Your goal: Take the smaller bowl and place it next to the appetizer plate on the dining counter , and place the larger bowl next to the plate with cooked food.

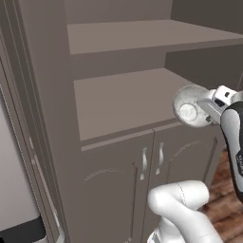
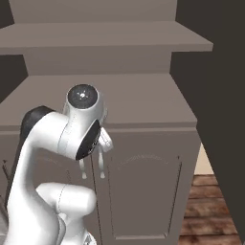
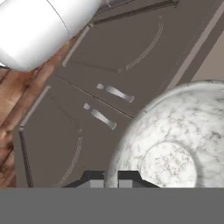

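A tall grey-brown cabinet (image 1: 118,142) takes up most of both base views: open shelves above, two lower doors with pale curved handles (image 1: 152,161) below. A strip of wooden floor (image 1: 228,199) shows at about 4 o'clock in the left base view and again in the right base view.

In the left base view the smaller bowl (image 1: 189,107), grey-white and speckled, hangs in the air at 3 o'clock, in front of the cabinet's lower shelf edge, tipped so its inside faces the camera. The pincer (image 1: 209,110) is narrow, clamped on the bowl's rim at its right side.

The right base view hides bowl and pincer behind the arm's own white wrist joint, which blocks the door handles in part.

The hand view gives the closest look: the bowl (image 3: 175,144) sits at 4 to 5 o'clock, its right part cut off, with the dark fingertips (image 3: 94,177) at either side of its rim at 6 o'clock, their lower ends cut off. Behind it lie the two doors and handles, rolled sideways.
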You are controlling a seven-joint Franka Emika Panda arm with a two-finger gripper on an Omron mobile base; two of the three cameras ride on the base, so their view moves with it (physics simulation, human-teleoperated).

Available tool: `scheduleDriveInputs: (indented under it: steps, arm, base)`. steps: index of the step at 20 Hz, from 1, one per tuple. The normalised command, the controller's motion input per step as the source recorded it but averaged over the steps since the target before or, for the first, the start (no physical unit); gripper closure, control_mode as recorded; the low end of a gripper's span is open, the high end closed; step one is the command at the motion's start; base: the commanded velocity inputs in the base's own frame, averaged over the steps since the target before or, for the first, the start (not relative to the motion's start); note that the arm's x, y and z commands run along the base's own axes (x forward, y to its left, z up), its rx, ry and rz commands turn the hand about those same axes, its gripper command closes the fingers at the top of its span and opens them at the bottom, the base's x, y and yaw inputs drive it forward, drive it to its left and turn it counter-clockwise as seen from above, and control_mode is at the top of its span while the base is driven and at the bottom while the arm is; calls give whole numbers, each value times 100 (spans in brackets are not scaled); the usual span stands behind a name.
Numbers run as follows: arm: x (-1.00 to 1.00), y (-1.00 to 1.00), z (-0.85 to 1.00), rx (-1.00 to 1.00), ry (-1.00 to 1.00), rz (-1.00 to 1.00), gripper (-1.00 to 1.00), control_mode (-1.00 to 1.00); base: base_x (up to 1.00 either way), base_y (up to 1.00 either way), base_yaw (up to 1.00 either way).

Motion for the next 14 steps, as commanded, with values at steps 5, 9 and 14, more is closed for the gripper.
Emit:
scheduleDriveInputs:
  steps: [5,9,14]
  arm:
    - [-35,-4,14,-20,-18,1,100,-100]
    - [-5,0,0,-8,0,1,100,100]
    - [0,0,0,0,0,0,100,100]
  base:
    - [0,0,0]
    - [-9,0,1]
    - [-51,-8,7]
